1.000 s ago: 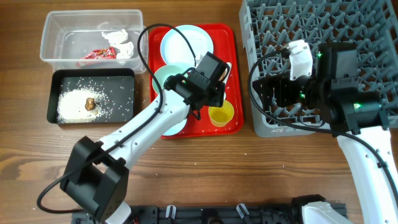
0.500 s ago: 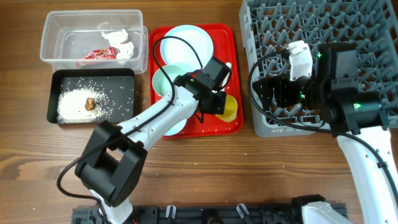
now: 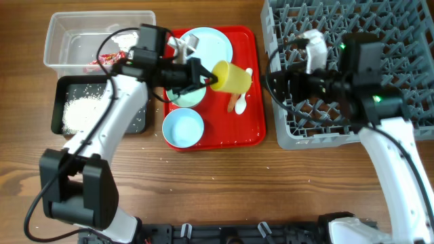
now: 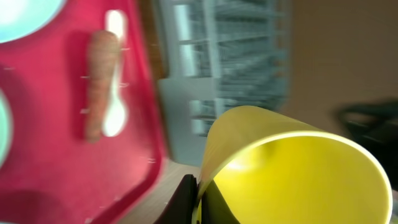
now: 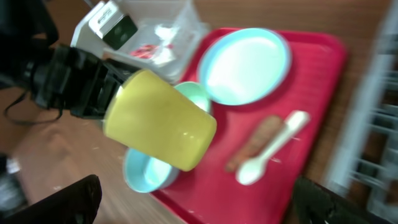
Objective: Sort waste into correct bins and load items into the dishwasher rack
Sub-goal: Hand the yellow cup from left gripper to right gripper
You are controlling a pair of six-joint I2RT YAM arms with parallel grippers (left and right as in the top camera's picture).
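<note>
Ok so the left gripper is clamped on the rim of the yellow cup. The cup's tipped on its side in the air over the red tray, base pointing twd the dishwasher rack. The right gripper hangs at the rack's left edge w/ fingers spread wide, nothing in it.

Looks like a handoff imo, or maybe a straight carry to the rack. Tips:
- Bring the cup body btwn the right's fingers and close them on the middle of the wall (not the rim, the left one's pinching there).
- Only then let go w/ the left.
- The cup prob flexes, so go easy on the squeeze.
- Keep it high enough to clear the rack wall and pegs.

The carrot stick and white spoon lie side by side on the tray just below, so a drop would land abt there.
</note>
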